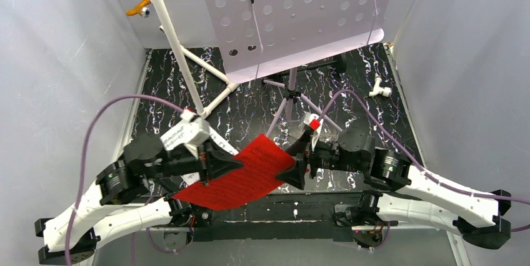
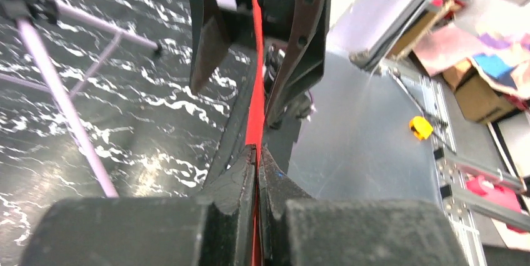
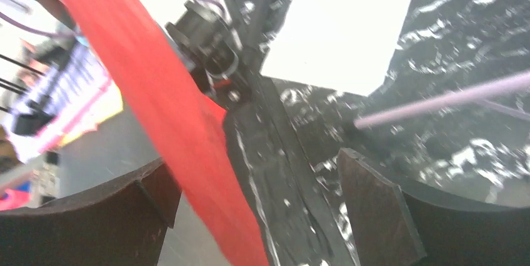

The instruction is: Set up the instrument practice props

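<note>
At the near middle of the black marbled table [image 1: 250, 100], we see the left gripper [image 1: 236, 165] pressed together on the red music sheet [image 1: 244, 185]. The right gripper [image 1: 291, 161] is spread wide, one finger on either side of the sheet's right edge. The lilac music stand [image 1: 300, 16] rises at the far side, between grey walls [image 1: 56, 60].

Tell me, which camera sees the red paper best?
The top camera. It shows almost the whole red music sheet, with its flat face turned up. The left wrist camera sees only its thin edge, and the right wrist camera shows just a blurry slanted part.
</note>
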Robot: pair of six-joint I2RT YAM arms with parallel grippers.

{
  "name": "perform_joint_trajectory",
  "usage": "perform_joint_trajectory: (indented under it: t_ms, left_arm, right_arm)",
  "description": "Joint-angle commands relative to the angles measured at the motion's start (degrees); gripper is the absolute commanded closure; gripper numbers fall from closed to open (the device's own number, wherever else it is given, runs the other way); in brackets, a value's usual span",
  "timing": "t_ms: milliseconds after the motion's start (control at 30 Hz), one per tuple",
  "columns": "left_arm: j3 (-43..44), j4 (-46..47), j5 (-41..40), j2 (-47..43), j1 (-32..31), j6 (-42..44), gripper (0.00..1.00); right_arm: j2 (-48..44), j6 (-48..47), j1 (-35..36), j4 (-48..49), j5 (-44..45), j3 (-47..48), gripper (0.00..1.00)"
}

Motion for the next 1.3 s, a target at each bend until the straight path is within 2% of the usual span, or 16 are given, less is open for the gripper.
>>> perform_joint_trajectory:
  t_ms: [0,100,267,333,500,667,833,933,1000,1033,1067,1167,1267]
  left_arm:
    - [5.6,-0.1,-8.2,-3.8,-0.3,-3.6,1.0]
    - [5.1,5.7,-11.3,-7.4,-0.3,-6.6,1.0]
    - [1.4,18.2,-15.7,-10.4,-0.3,-9.9,1.0]
    - [0.4,22.9,-16.5,-10.4,-0.2,-9.9,1.0]
    - [-0.7,29.9,-22.1,-9.9,-0.3,-11.0,1.0]
    - [-2.2,36.4,-25.0,-9.5,-0.3,-11.0,1.0]
    - [-3.0,40.6,-27.2,-9.2,-0.3,-10.9,1.0]
    - [-3.2,42.4,-27.6,-9.1,-0.3,-10.7,1.0]
    - [-3.1,42.9,-27.8,-8.9,-0.3,-10.4,1.0]
    - [-2.9,42.8,-27.8,-8.8,-0.3,-10.0,1.0]
    - [-2.8,42.7,-27.8,-8.7,-0.3,-9.4,0.92]
    - [-3.5,41.2,-28.0,-9.6,-0.3,-6.3,0.5]
    - [-3.0,34.3,-34.0,-11.4,-0.3,-3.1,0.26]
  right_arm:
    - [0.4,8.6,0.2,28.0,-4.0,-3.3,0.02]
    - [1.6,11.6,0.2,37.0,-7.5,-3.5,0.02]
    - [6.2,24.3,0.2,62.3,-8.6,-7.9,0.02]
    - [8.2,27.3,0.2,68.1,-9.6,-8.1,0.02]
    - [7.8,27.7,0.2,71.4,-5.9,-9.5,0.09]
    - [6.2,28.9,0.2,74.3,0.1,-12.3,0.3]
    - [7.7,29.7,0.2,76.0,0.8,-11.2,0.34]
    - [9.0,29.5,0.2,77.3,0.7,-9.6,0.51]
    - [9.5,27.6,0.2,75.9,0.8,-8.0,0.69]
    - [9.7,25.8,0.2,73.8,0.8,-6.5,0.83]
    - [9.7,23.3,0.2,71.0,0.4,-4.5,0.98]
    - [9.6,8.5,0.2,55.7,-2.8,4.9,0.99]
    - [11.1,-10.6,0.2,34.5,-2.4,19.3,0.99]
